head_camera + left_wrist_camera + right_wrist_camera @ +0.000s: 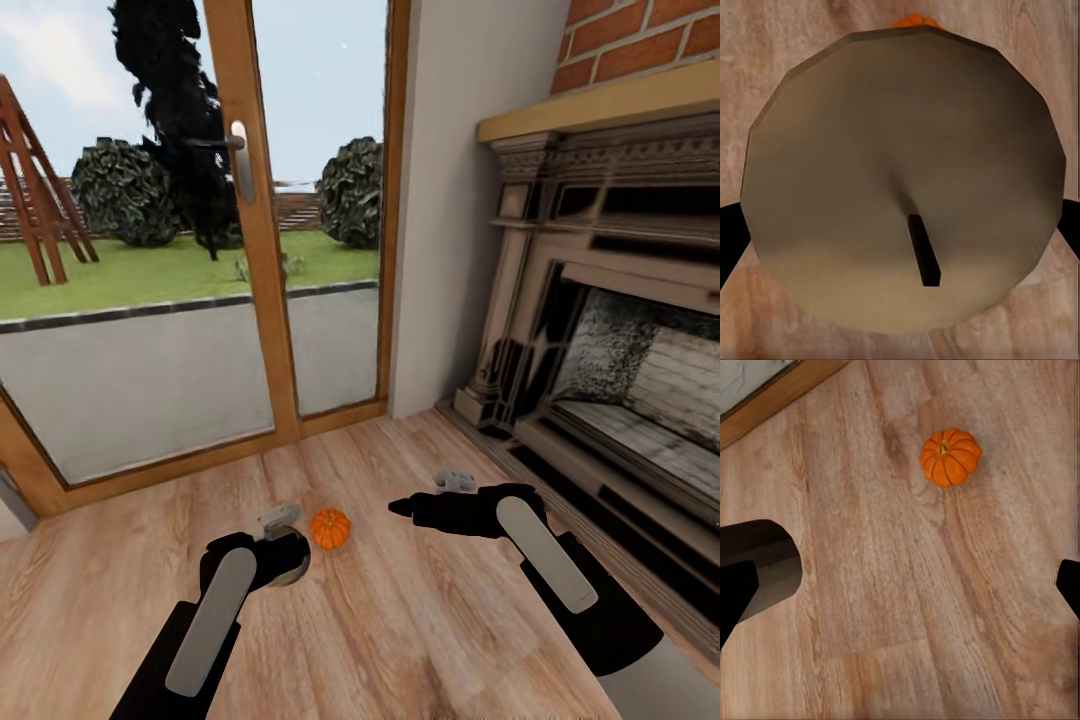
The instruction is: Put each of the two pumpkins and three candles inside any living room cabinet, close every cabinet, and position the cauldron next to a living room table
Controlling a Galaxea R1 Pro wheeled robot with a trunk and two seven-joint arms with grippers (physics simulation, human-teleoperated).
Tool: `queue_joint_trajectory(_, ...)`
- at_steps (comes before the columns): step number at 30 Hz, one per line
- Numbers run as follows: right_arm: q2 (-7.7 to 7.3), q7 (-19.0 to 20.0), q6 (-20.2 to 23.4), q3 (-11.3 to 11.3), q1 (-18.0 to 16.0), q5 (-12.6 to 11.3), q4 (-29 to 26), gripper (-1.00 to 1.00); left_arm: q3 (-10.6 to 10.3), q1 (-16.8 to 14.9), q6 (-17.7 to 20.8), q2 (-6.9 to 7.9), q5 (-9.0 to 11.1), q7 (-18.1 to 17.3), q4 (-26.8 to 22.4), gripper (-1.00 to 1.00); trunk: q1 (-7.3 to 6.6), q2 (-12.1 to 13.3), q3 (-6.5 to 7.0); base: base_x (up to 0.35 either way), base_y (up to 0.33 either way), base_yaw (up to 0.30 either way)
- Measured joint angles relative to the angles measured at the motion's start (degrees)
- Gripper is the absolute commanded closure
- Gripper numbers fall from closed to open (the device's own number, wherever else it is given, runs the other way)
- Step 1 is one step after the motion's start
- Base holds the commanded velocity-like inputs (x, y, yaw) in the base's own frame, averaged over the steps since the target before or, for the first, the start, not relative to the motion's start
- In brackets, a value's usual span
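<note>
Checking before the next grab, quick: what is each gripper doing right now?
Left gripper: shut on a candle, beside the pumpkin.
Right gripper: open, empty, above the wooden floor.

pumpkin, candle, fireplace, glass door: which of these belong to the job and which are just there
Belong to the job:
pumpkin on the wood floor between the arms
candle in the left gripper

Just there:
fireplace
glass door
garden bushes outside

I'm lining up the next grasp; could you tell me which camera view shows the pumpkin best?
The right wrist view: the pumpkin lies whole on the floor, stem and ribs clear. The head view shows it small; the left wrist view, an orange sliver behind the candle.
</note>
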Motion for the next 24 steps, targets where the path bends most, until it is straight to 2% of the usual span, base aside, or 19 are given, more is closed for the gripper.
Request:
queue_joint_trajectory(6,-0.03,0.00,-0.02,-0.17,0.00,0.02,0.39,-1.00,0.00,0.00,-0.02,0.00,-0.07,0.00,0.02,1.00,-1.32,2.41,0.60,0.000,0.000,-0.176)
queue_joint_trajectory(11,0.11,0.00,-0.03,-3.31,0.00,-0.02,1.09,-1.00,0.27,-0.01,0.05,0.07,-0.16,0.00,0.02,1.00,-2.42,4.41,1.11,0.000,0.000,-0.176)
queue_joint_trajectory(13,0.13,0.00,0.00,-3.85,0.00,-0.07,1.12,-1.00,0.37,0.00,0.04,0.08,-0.17,-0.01,0.03,1.00,-2.86,5.21,1.31,0.000,0.000,-0.176)
queue_joint_trajectory(24,-0.04,0.00,-0.03,-4.26,0.00,0.00,1.17,-1.00,0.44,0.00,0.06,0.13,-0.16,0.06,0.03,1.00,-5.27,9.63,2.42,0.000,0.000,-0.176)
